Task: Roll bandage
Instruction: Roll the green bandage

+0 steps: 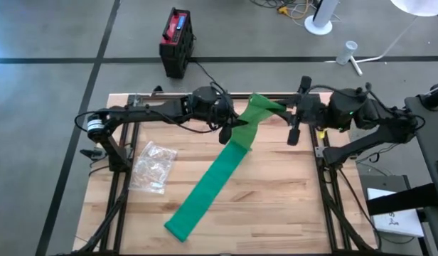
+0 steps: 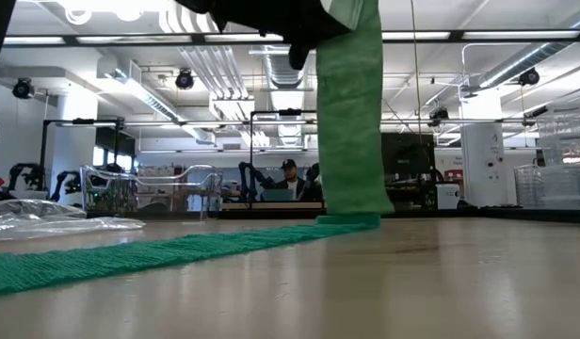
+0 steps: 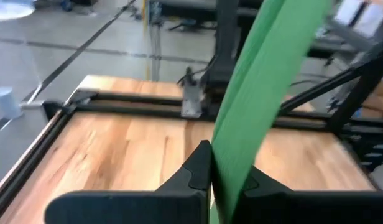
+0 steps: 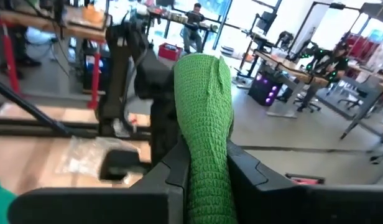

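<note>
A long green bandage (image 1: 217, 178) lies flat on the wooden table from its near end (image 1: 178, 227) toward the middle, then rises off the table (image 2: 351, 122). My left gripper (image 1: 229, 132) is shut on the raised stretch at mid table. My right gripper (image 1: 279, 108), higher and toward the far right, grips the bandage's upper end (image 4: 203, 81). In the low view the strip hangs almost straight down to the tabletop (image 2: 346, 218). My left gripper pinches the raised stretch of the bandage (image 3: 227, 177) between its two fingers (image 3: 201, 168), coming nearly level from the table's left. Beyond the fingers the strip runs straight up toward the right gripper; below them it drops to the table. My right gripper pinches the bandage's bunched upper end (image 4: 207, 168) between its two fingers (image 4: 176, 165), coming level from the table's right. The gathered end stands up past the fingers. The rest hangs down toward the left gripper, clear of the table.
A crumpled clear plastic bag (image 1: 153, 167) lies on the table's left part, beside the flat stretch of bandage. Black frame rails (image 1: 119, 178) run along the table's left and right sides. A red-and-black box (image 1: 176, 41) stands on the floor beyond the far edge.
</note>
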